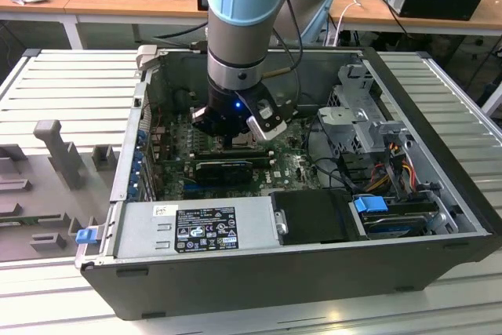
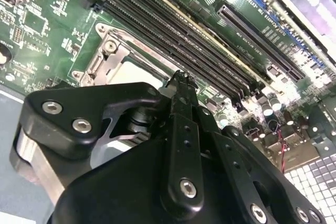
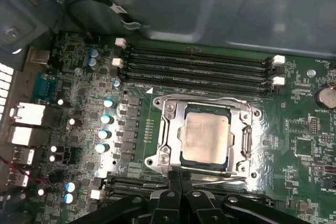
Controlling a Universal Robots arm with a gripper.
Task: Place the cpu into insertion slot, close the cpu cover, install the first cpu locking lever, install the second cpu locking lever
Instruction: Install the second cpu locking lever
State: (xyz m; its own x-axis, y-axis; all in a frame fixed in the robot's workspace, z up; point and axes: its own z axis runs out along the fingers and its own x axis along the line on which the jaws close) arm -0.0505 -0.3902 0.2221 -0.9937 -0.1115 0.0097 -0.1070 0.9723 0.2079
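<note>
The cpu (image 3: 206, 137) lies flat in the insertion slot (image 3: 253, 157), its silver-grey top showing through the window of the cpu cover (image 3: 169, 129). The silvery cover is down over it. My gripper (image 3: 181, 173) is shut, its two black fingers pressed together, the tips right at the socket's near edge beside a thin metal bar (image 3: 218, 178). In the second wrist view the gripper (image 2: 181, 78) stands over the cover (image 2: 107, 59) and hides most of the cpu (image 2: 135, 71). In the exterior view the gripper (image 1: 230, 140) reaches down into the open computer case (image 1: 235, 280).
Long black memory slots (image 3: 199, 66) run just beyond the socket. A row of capacitors (image 3: 106, 119) stands beside it. In the exterior view a black card (image 1: 226, 169) lies in front of the gripper, with the power supply (image 1: 196, 229) and a drive cage (image 1: 361, 123) nearby.
</note>
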